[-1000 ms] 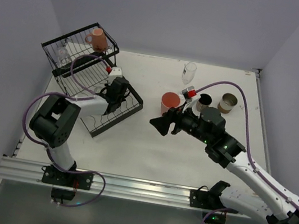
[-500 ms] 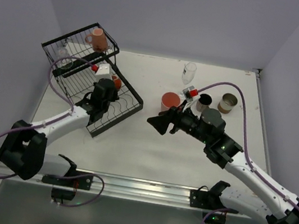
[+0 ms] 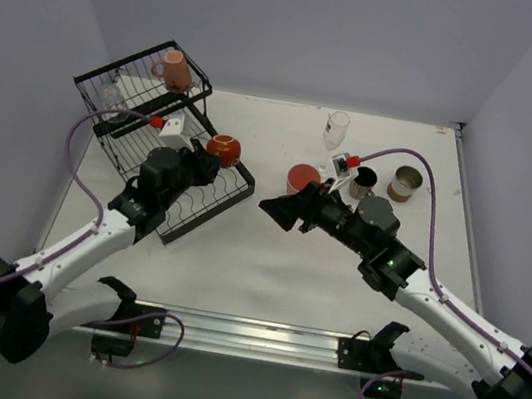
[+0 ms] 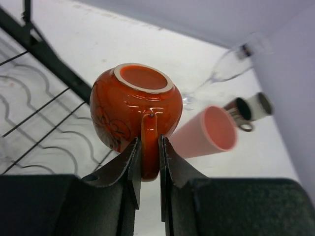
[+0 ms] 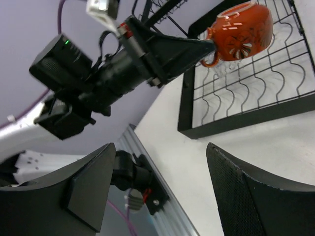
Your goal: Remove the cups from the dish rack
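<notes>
My left gripper (image 3: 201, 163) is shut on the handle of the orange-red mug (image 3: 223, 148), held upside down above the black dish rack (image 3: 232, 192); in the left wrist view its fingers (image 4: 134, 164) clamp the mug's handle (image 4: 150, 152). A pink mug (image 3: 172, 69) and a clear glass (image 3: 112, 96) sit in the rack's raised basket. My right gripper (image 3: 282, 211) is open and empty, over the table right of the rack. The salmon tumbler (image 3: 302, 179), a stemmed glass (image 3: 336, 127), a dark cup (image 3: 363, 183) and a brown cup (image 3: 406, 183) stand on the table.
The right wrist view shows the left arm (image 5: 98, 73) carrying the orange-red mug (image 5: 241, 32) over the rack tray (image 5: 246, 93). White walls enclose the table on three sides. An aluminium rail (image 3: 225, 330) runs along the near edge.
My left arm has drawn back and lifted the orange-red mug up and to the right over the rack's edge. My right gripper has shifted slightly left.
</notes>
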{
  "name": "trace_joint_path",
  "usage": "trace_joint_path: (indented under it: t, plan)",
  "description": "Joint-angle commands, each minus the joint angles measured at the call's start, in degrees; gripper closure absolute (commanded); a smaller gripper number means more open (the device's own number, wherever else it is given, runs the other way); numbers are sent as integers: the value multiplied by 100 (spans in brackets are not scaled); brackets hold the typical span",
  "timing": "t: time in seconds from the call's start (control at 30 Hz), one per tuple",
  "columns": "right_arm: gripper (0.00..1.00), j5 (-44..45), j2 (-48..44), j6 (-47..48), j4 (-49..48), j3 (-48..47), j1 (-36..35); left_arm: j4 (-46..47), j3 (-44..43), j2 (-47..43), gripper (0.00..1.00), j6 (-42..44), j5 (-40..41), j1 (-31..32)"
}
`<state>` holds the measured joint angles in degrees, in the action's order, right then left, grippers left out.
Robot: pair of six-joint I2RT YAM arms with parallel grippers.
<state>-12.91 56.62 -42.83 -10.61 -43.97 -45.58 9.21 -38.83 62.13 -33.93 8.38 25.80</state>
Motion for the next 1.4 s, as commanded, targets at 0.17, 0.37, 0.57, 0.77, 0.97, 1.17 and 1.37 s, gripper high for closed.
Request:
trace_joint_path:
  t: [0.17, 0.37, 0.57, 0.77, 0.97, 1.17, 1.37]
  plan:
    - [25, 315, 191, -1921, -2206, 643, -65, 1907, 506, -1807, 100, -1369, -1786, 21]
    - [25, 298, 481, -1976, -3287, 626, -407, 2910, 1008, -2161, 100, -2389, -2464, 48]
    - [25, 473, 622, -1669, -3790, 608, -460, 3482, 1114, -2284, 100, -2961, -2833, 109]
    - [21, 473, 736, -1334, -3965, 521, -460, 3649, 1106, -2416, 100, -3365, -3061, 136]
    - [23, 175, 850, -1026, -4554, 380, -469, 3675, 1211, -2381, 100, -3524, -3150, 285]
    - [28, 95, 833, -824, -4809, 388, -469, 3710, 1352, -2302, 100, -3594, -3150, 390]
    - [37, 69, 798, -744, -5415, 581, -469, 3746, 1457, -2118, 100, -3576, -2939, 706]
